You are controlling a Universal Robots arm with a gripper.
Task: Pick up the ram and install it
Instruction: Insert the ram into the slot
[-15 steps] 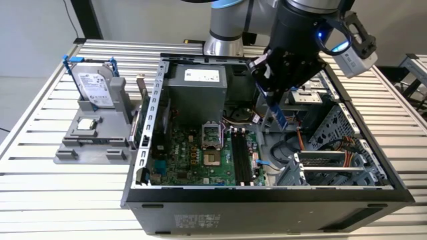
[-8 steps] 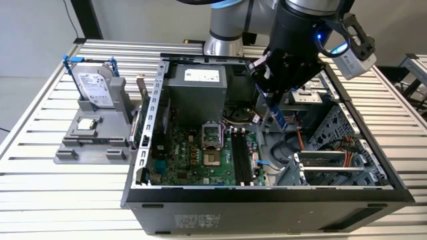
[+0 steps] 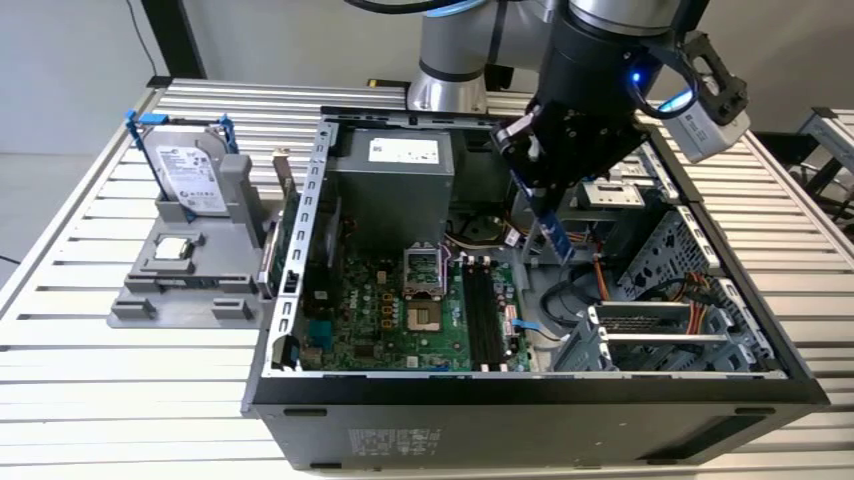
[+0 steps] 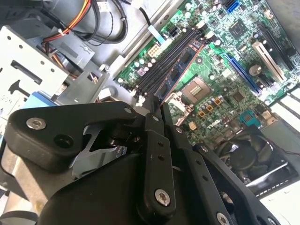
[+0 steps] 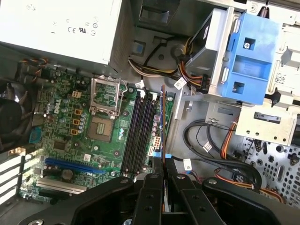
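Ram (image 3: 547,228) hangs on edge from the robot's hand (image 3: 531,185) inside an open computer case (image 3: 534,385) lying on the slatted desk (image 3: 134,380). The hand's fingers are pressed against the strip's two flat faces, pinching it at its upper part, while the rest of the strip points down toward the green board (image 3: 387,310).

In the first wrist view, the ram (image 5: 162,122) runs straight out from the hand (image 5: 163,161), parallel to the bank of black memory slots (image 5: 138,136) and just beside its outer edge. In the second wrist view, the strip (image 4: 180,70) lies along that same bank (image 4: 164,61) beyond the hand (image 4: 157,105).

The pick-up looks done and the install is in hand. The exterior view shows the strip held clear above the board, with the slots (image 3: 483,310) below the hand and not yet entered. Seating it would seem to call for the lower edge squared over a single slot, its ends meeting the latches evenly, and a straight, firm press without twisting the thin board.
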